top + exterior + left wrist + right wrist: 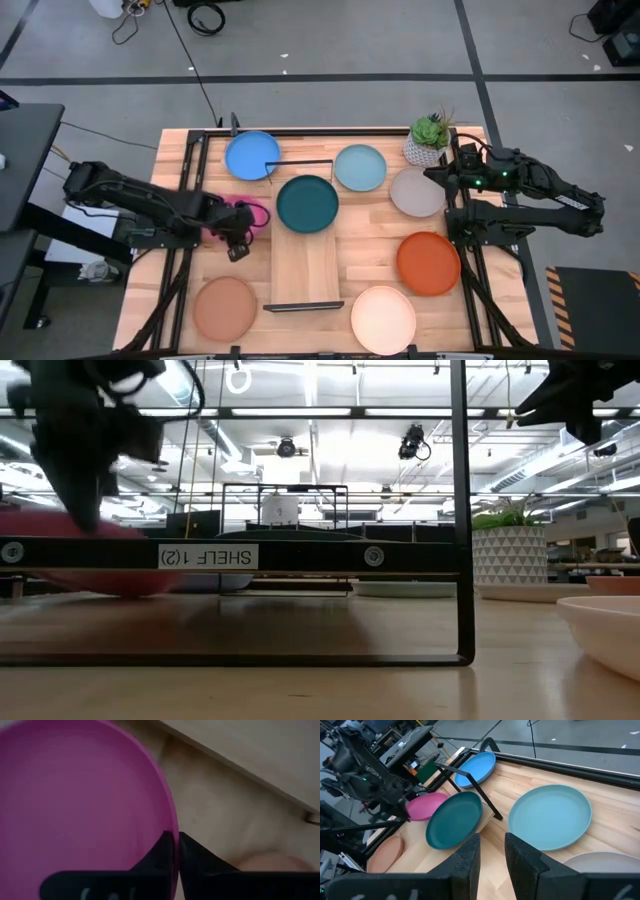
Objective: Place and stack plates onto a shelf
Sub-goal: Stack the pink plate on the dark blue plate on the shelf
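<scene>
Looking down from the high cam, I've got the left gripper (pixel 238 238) out over the left side of the table, clamped on the rim of the magenta plate (pixel 232 214). On the left wrist cam the two fingers (pixel 162 851) sit pinched tight with that plate's edge (pixel 80 805) between them, one finger on each face. From the low cam the plate (pixel 90 550) looks lifted a bit off the table on the far side of the shelf's wire end frame (pixel 462 510), but I can't tell how high.

The shelf (pixel 306 265) runs down the middle of the table, and so far only the teal plate (pixel 307 203) is on it, at the far end. Right wrist cam shows the teal one (pixel 454 819) sitting flat there, up against a black frame bar.

Everything else is on the tabletop: bright blue plate (pixel 252 156) at the far left, light blue (pixel 360 167) right of the teal one, grey-beige (pixel 416 192) beside that, orange (pixel 428 263) and cream (pixel 383 319) down the right side, terracotta (pixel 225 308) near left.

The right gripper (pixel 436 174) is parked at the far right by the plant pot (pixel 427 141), over the grey-beige plate's edge, with its fingers (pixel 468 856) apart and nothing in them.
</scene>
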Tool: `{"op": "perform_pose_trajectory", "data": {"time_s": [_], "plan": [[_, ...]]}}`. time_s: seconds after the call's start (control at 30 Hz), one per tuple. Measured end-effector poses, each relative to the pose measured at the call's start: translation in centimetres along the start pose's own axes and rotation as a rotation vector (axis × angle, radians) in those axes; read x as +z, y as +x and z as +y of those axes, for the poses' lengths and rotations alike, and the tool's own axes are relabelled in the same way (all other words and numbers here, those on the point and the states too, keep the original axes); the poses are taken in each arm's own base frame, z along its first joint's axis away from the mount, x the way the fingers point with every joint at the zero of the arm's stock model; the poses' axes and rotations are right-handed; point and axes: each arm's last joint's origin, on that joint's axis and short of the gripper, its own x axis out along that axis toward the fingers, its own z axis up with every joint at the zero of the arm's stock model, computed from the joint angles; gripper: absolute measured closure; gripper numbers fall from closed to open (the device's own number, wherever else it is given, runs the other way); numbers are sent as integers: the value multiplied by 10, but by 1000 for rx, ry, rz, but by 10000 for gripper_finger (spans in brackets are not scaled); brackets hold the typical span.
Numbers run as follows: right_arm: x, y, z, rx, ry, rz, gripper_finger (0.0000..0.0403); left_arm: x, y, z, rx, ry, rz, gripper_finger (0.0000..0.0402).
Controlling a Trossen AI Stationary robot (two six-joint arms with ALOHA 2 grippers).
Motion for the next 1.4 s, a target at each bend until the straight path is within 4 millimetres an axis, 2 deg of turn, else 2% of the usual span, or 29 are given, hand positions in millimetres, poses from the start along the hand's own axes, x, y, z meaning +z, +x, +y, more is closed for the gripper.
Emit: {"op": "perform_pose_trajectory", "data": {"time_s": [0.27,0.47,0.7,0.93,1.1,1.23,1.4], "plan": [[0,0,0,4,0,-1,308,30,-55,-26,-153,-179,-74,388],[0,0,0,4,0,-1,308,38,-87,-35,-194,-345,-68,388],[0,0,0,4,0,-1,308,43,-110,-41,-265,-551,-55,388],[0,0,0,3,0,-1,308,49,-134,-48,-346,-676,-76,387],[0,0,0,3,0,-1,308,57,-161,-50,-413,-758,-159,387],[0,0,0,3,0,-1,308,62,-181,-50,-426,-815,-291,387],[0,0,0,3,0,-1,308,65,-198,-49,-424,-830,-419,387]]}}
